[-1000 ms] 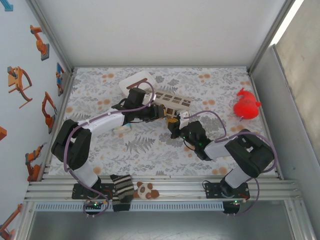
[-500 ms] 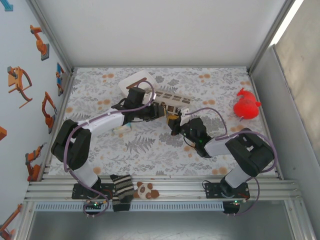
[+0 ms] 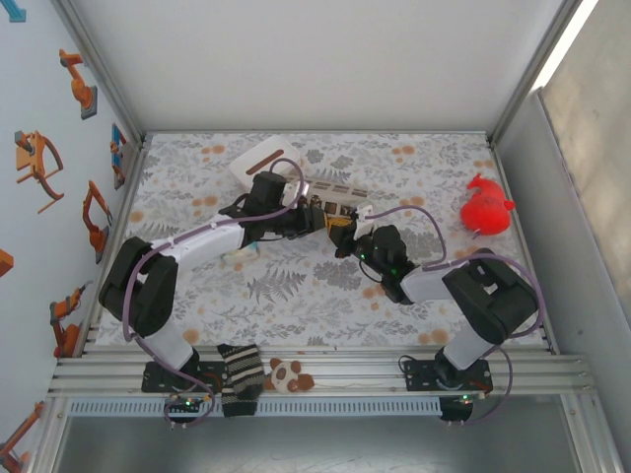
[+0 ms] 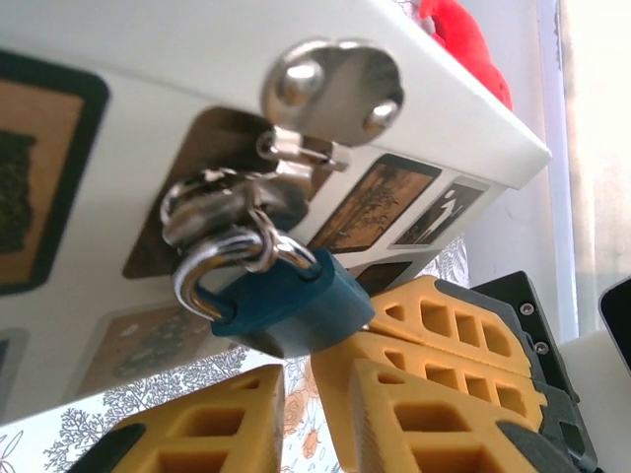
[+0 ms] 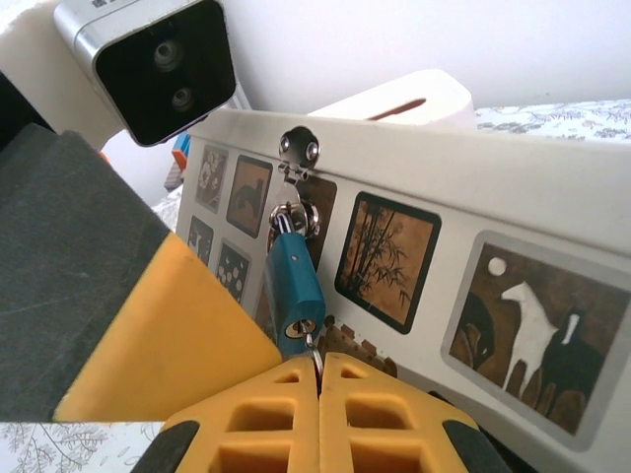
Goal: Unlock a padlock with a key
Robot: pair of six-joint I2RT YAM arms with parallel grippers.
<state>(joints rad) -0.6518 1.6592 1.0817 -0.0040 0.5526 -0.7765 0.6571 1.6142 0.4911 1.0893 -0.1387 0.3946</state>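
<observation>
The padlock [image 5: 293,286] (teal-blue in the body rather than brass, with a steel shackle) hung from the hasp [image 5: 298,148] on the front of the white picture-panelled box [image 5: 513,197], its keyhole turned downward. The key [image 5: 313,347] stood with its blade at that keyhole and looked entered, though how deep could not be told. The right gripper [image 5: 318,367] was clenched on the key, its fingers pressed together just beneath the lock. The left gripper [image 4: 299,372] sat directly under and beside the padlock body with its jaws a little apart. Whether it pinched the lock or merely propped it could not be told from the wrist views.

Set against the overhead frame a second before, the right gripper had pushed away from its base. It went from a spot near the box to one right against the box front, close to the left gripper. The box itself seemed nudged slightly toward the far side of the table. My reading was that the approach was over and the key had reached the lock. What remained was the turn and freeing the shackle, which was looped through the hasp.
</observation>
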